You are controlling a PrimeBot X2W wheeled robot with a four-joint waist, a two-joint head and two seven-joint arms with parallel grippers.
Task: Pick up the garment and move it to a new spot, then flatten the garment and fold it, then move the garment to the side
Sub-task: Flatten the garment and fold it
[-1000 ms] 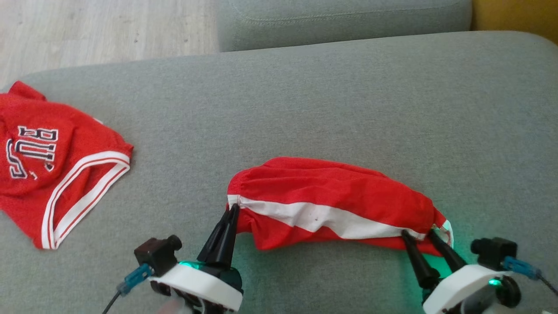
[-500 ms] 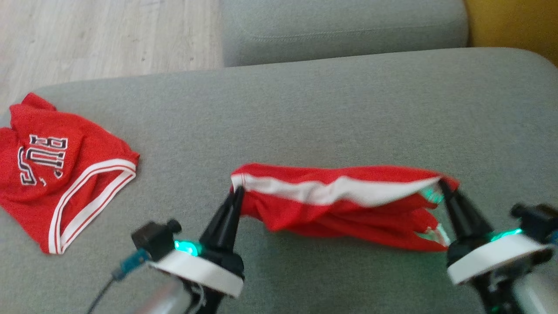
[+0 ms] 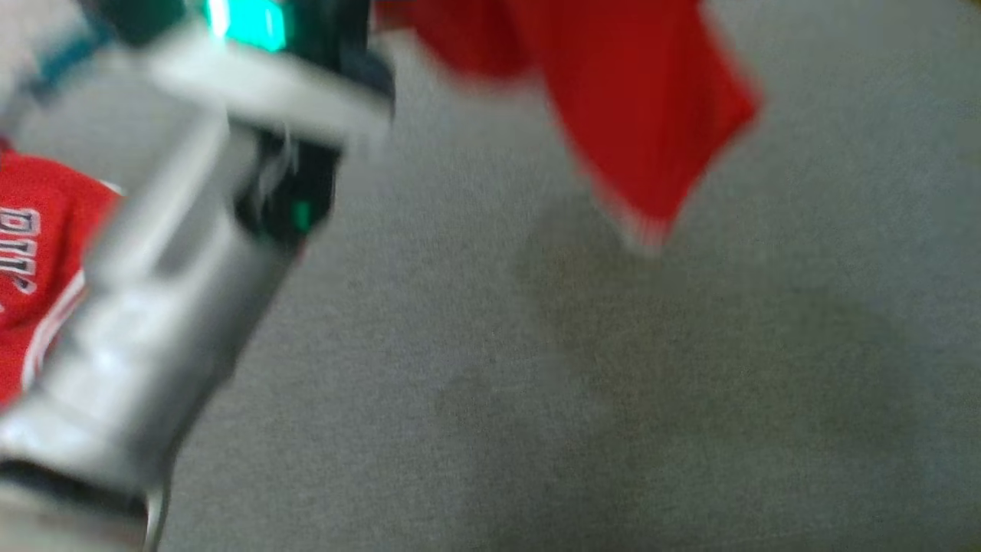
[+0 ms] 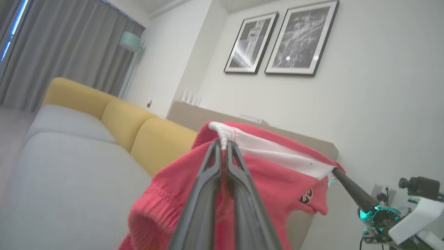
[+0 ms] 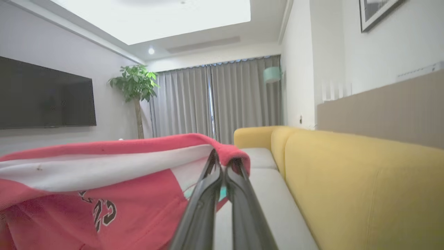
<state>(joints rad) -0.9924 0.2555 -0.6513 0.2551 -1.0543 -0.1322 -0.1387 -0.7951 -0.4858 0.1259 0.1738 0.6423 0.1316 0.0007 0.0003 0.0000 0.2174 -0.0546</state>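
Observation:
The garment is red with a white band, and it hangs in the air above the grey sofa seat, blurred at the top of the head view. My left gripper is shut on one end of the garment's white band. At the other end my right gripper is shut on the garment's red edge. The right gripper also appears in the left wrist view, holding the far corner. My left forearm crosses the left of the head view.
A second red jersey with white trim lies on the seat at the left edge. Yellow back cushions line the sofa. A wall with framed pictures stands behind it.
The right gripper has shut on the garment's right end. Both grippers have lifted the garment off the seat, stretched between them. The head camera has shifted a lot.

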